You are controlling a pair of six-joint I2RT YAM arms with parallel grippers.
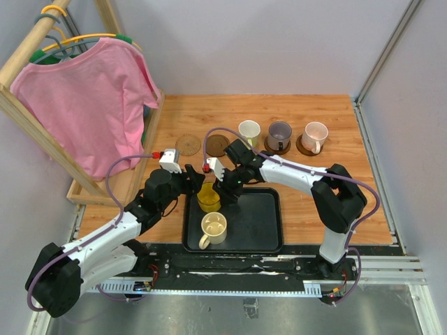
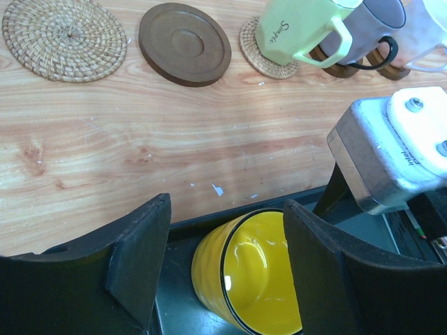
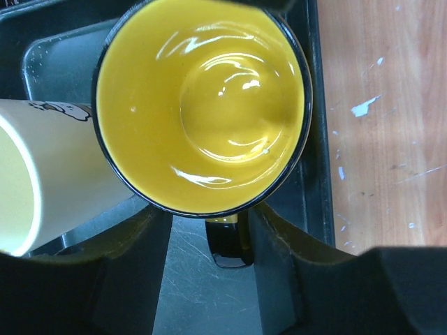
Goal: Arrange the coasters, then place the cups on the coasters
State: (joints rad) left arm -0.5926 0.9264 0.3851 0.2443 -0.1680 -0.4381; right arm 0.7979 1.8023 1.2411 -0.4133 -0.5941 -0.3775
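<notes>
The yellow cup [image 2: 255, 279] stands upright in the far left corner of the black tray [image 1: 262, 209], glossy inside with a thin black rim. We see it between the spread fingers of the left gripper [image 2: 227, 204]. Tray shows beside one pad, and the other seems to meet the rim, though we cannot be sure. The right gripper [image 3: 213, 223] is also parted, straddling the cup's black handle [image 3: 227, 244] with a gap on one side.

Toward the far edge of the table [image 1: 314, 202], the whitish-green cup [image 2: 293, 31], marked "Simple" in script, sits on a tan woven coaster [image 2: 260, 56]. Nearer the left edge lie a smooth dark brown coaster [image 2: 185, 43] and a second woven coaster [image 2: 64, 29]. The cream cup [image 3: 42, 188] just beside the yellow one bears small print we cannot read.
</notes>
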